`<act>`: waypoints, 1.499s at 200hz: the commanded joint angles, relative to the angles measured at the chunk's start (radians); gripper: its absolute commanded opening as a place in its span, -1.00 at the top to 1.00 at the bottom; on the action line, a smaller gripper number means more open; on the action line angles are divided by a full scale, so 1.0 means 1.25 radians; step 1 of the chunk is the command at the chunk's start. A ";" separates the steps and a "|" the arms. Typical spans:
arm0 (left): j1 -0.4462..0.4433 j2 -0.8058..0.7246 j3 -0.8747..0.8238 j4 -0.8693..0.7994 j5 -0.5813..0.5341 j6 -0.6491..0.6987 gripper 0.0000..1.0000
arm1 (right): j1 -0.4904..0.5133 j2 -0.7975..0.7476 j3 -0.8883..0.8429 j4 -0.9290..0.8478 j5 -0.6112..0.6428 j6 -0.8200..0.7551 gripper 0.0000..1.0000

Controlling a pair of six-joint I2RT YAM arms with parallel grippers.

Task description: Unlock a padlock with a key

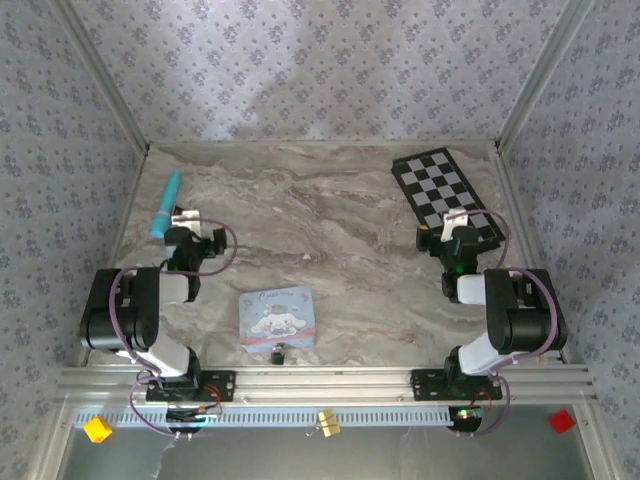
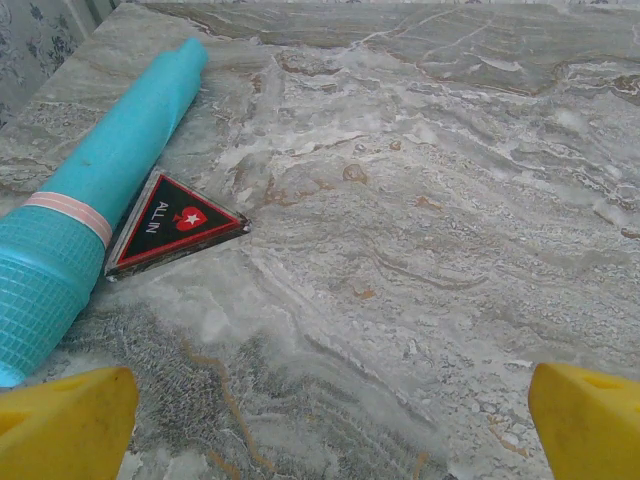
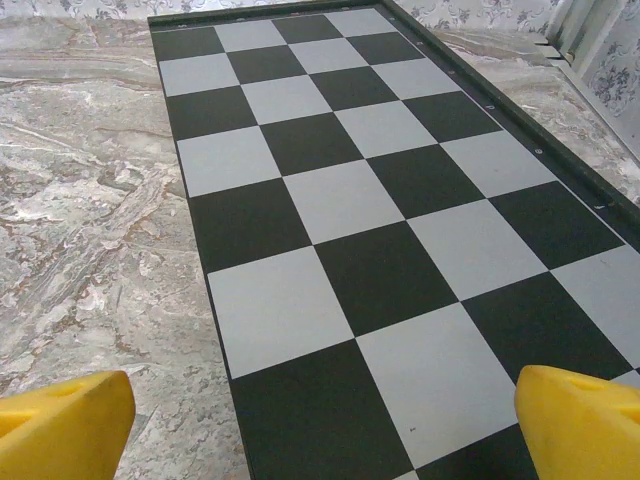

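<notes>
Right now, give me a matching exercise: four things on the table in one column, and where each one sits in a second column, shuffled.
Things:
1. padlock
2. cartoon tin
3. teal tube
4. checkerboard

Places:
A. far right
B. far left, beside the red-and-black triangle piece
C. just by the tin's near edge
D. near middle

Pairs: 1-C, 2-D, 3-B, 4-A

Far left, tube; far right, chessboard; near middle, padlock just before tin.
</notes>
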 commanded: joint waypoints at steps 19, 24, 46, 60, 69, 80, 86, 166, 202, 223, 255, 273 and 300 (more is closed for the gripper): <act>0.002 -0.005 0.017 0.002 0.009 0.008 -1.00 | -0.001 0.001 0.008 -0.003 0.001 0.002 -0.98; 0.002 -0.005 0.017 0.002 0.009 0.008 -1.00 | -0.001 0.001 0.008 -0.003 0.001 0.002 -0.98; 0.002 -0.005 0.017 0.002 0.009 0.008 -1.00 | -0.001 0.001 0.009 -0.003 0.000 0.002 -0.98; 0.002 -0.005 0.017 0.002 0.009 0.008 -1.00 | -0.001 0.001 0.008 -0.003 0.001 0.002 -0.98; 0.002 -0.005 0.017 0.002 0.009 0.009 -1.00 | -0.001 0.001 0.009 -0.003 0.000 0.003 -0.98; 0.002 -0.006 0.017 0.002 0.009 0.008 -1.00 | -0.001 0.001 0.010 -0.004 0.000 0.002 -0.98; 0.002 -0.006 0.017 0.002 0.009 0.008 -1.00 | -0.001 0.001 0.010 -0.004 0.000 0.002 -0.98; 0.003 -0.006 0.017 0.002 0.013 0.006 -1.00 | -0.014 0.002 0.013 -0.012 -0.028 0.008 -0.98; 0.003 -0.006 0.016 0.001 0.014 0.006 -1.00 | -0.014 0.002 0.013 -0.012 -0.028 0.008 -0.98; 0.003 -0.008 0.018 0.005 0.009 0.006 -1.00 | -0.010 0.000 0.010 -0.006 -0.026 0.004 -0.98; -0.031 -0.155 0.085 -0.237 -0.048 0.011 -1.00 | -0.002 -0.042 -0.008 -0.009 -0.030 -0.008 -0.98; -0.062 -0.265 0.086 -0.318 -0.050 0.006 -1.00 | 0.003 -0.121 -0.007 -0.078 -0.027 -0.017 -0.98; -0.088 -0.432 0.115 -0.463 -0.077 -0.086 -1.00 | 0.023 -0.253 0.055 -0.298 -0.032 0.017 -0.98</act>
